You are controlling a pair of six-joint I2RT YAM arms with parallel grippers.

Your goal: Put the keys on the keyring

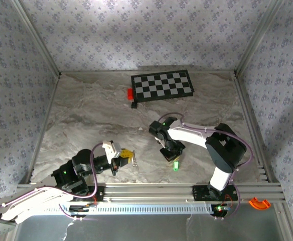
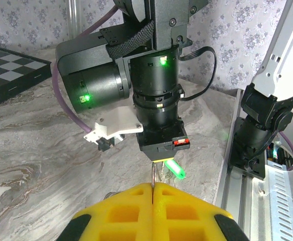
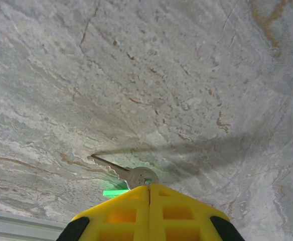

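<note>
My left gripper (image 1: 125,156) is shut on a small silvery key (image 1: 134,159) near the table's front. In the left wrist view that key (image 2: 152,176) sticks out edge-on from between the closed yellow pads (image 2: 186,211). About a hand's width to the right, my right gripper (image 1: 170,154) points down at the marble, shut on the keyring, whose ring is hidden in the pads. The keyring's bright green tag (image 1: 176,165) (image 2: 175,169) (image 3: 115,192) hangs below them. A second key (image 3: 129,173) juts from the tips of my right gripper (image 3: 149,187), its hole right at the pads.
A checkerboard (image 1: 162,85) lies at the back with a small red block (image 1: 130,93) and a tiny black piece (image 1: 134,105) at its left corner. Aluminium rails (image 1: 151,191) run along the near edge. An orange part (image 1: 259,203) sits off the table's right front.
</note>
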